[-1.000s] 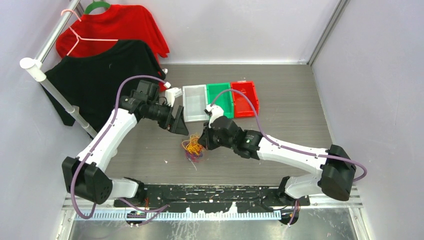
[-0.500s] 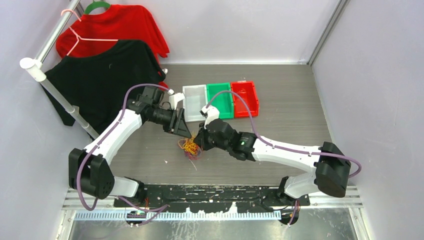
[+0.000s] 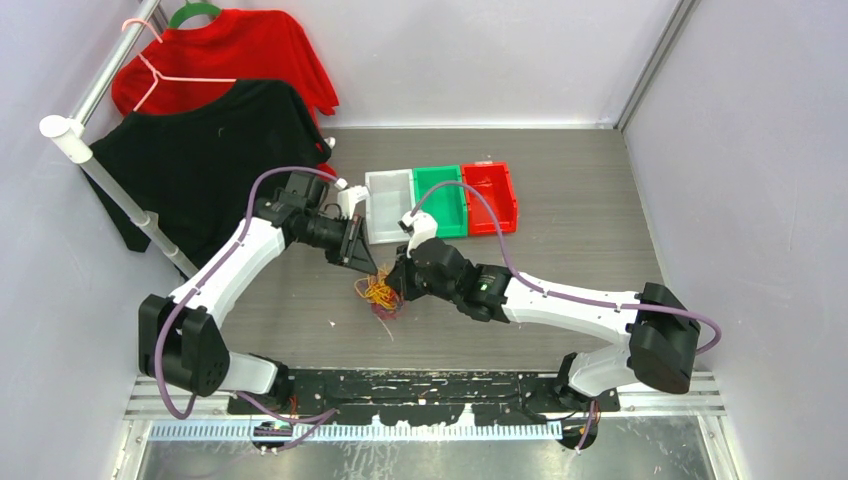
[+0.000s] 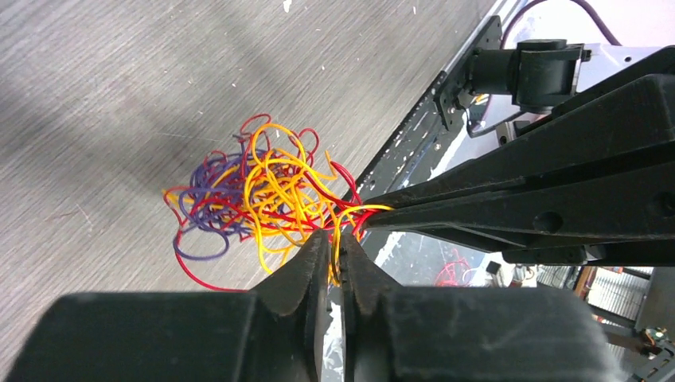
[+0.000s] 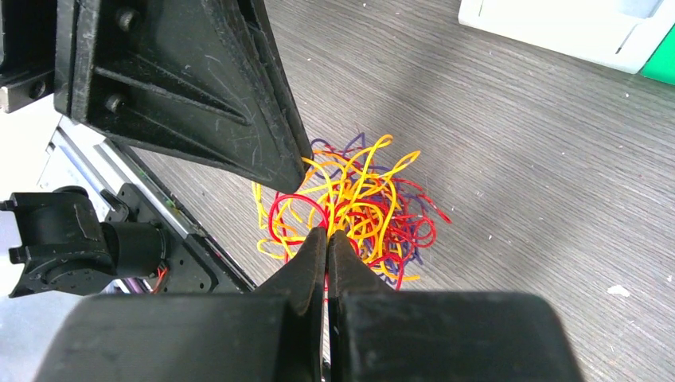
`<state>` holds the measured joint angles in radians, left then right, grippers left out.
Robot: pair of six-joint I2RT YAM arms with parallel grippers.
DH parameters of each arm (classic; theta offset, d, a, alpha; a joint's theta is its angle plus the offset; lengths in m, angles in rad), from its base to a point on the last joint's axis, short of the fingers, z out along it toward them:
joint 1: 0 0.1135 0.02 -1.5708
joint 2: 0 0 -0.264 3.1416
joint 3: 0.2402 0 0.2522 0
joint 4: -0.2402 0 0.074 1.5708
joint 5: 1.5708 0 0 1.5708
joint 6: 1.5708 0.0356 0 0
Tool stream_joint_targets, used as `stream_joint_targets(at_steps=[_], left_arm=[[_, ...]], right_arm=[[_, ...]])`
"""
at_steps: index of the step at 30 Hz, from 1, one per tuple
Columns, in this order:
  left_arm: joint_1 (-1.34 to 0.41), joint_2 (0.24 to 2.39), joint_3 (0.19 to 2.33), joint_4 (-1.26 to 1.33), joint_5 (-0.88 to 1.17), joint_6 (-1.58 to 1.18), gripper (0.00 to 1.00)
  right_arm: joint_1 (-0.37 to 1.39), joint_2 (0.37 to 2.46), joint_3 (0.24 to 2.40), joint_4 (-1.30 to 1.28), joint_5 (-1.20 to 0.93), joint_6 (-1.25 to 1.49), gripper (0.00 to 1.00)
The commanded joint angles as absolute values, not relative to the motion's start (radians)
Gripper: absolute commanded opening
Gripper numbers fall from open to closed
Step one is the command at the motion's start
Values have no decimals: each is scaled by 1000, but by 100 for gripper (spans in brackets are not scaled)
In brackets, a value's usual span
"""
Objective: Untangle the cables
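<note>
You see the cables lying in one tangle on the grey worktop, between the arms. Left hand: nearly closed, pinching an orange strand. Right hand: closed tight on strands at the tangle's edge.

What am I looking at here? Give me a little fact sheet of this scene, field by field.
cables: one knot of thin orange, red and purple strands
left gripper: shut on an orange strand at the knot's edge
right gripper: shut on strands at the same edge
table: grey, wood-grained
behind the knot: white tray, green tray, red tray, side by side
far left: red shirt and black shirt, hanging
</note>
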<state>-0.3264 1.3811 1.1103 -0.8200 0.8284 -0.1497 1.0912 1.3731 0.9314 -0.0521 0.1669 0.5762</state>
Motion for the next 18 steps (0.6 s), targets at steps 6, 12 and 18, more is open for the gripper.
stream_joint_targets(at_steps=[6,12,18], left_arm=[[-329,1348,1247,-889,715,-84,0],[-328,1311,1353,-937,662,-38,0],[-329,1278,1402,-975,666,-16,0]], right_arm=[[1097,1341,917,42,207,607,1],[1097,1315,817,51,267,638,1],[1097,1269,728,16,355,663,15]])
